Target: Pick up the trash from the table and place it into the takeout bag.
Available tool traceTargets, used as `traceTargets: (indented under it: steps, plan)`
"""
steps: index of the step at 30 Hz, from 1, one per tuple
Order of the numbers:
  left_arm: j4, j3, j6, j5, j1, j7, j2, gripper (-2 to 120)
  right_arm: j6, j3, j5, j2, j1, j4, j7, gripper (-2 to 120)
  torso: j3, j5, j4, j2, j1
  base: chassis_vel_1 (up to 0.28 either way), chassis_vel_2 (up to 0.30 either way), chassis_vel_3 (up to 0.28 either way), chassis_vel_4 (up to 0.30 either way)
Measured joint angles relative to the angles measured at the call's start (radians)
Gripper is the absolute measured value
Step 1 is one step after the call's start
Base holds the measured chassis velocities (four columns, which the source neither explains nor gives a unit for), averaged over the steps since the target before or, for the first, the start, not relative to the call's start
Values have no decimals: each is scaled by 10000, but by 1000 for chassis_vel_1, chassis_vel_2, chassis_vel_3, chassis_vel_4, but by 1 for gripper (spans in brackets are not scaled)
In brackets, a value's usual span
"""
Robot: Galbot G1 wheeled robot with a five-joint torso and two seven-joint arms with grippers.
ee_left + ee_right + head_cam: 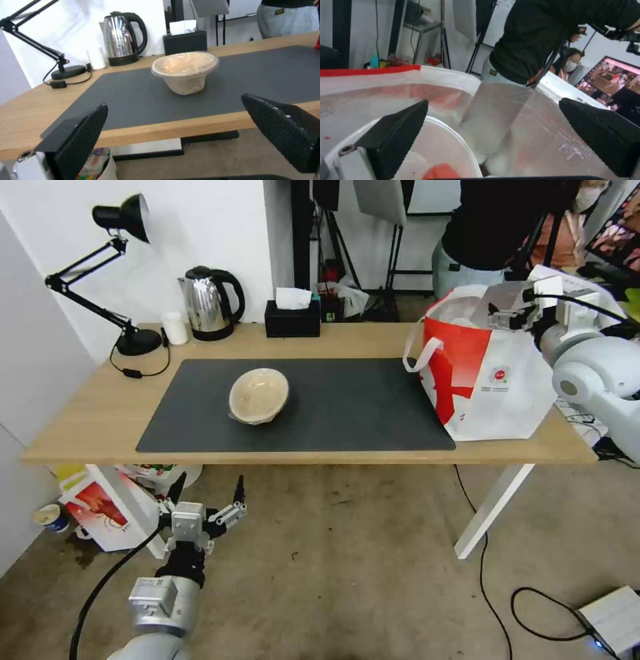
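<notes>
Beige wrapped bowl sits mid-frame on the worktop. The right tool, wide open, hangs over the takeout bag at right. The left tool, open, waits lower left; it should grab the bowl's rim gently.

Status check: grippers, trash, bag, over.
Right gripper open at the bag mouth, white bowl inside. Left gripper open, below the table edge. Beige bowl on mat, path clear.
</notes>
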State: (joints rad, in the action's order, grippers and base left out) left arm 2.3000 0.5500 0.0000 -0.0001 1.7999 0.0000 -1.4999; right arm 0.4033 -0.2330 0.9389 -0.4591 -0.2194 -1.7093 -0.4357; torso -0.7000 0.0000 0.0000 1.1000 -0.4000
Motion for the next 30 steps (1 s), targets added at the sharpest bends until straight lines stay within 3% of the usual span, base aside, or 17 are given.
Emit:
traceTargets:
  steps: [6,12,18,23,30]
  plan:
    - [0,0,0,0,0,0,0,100,-470,-58,-25,-30,179,75,41,100,0,0,0,0,-2,0,0,0,0]
    - [0,0,0,0,0,0,0,100,-3206,517,550,-282,44,-266,861,100,-1,-2,2,0,-2,0,0,0,0]
    - [0,0,0,0,1,0,0,100,-4995,1280,841,-561,-747,-1701,321,100,0,-2,-1,0,-1,0,0,0,0]
    - [0,0,0,0,0,0,0,100,-5645,1451,597,-843,-1268,-2718,-418,100,0,-1,0,0,-1,0,0,0,0]
    - [0,0,0,0,0,0,0,100,-5767,1423,373,-1295,-1756,-3977,-1228,100,0,-3,1,0,-1,0,0,0,0]
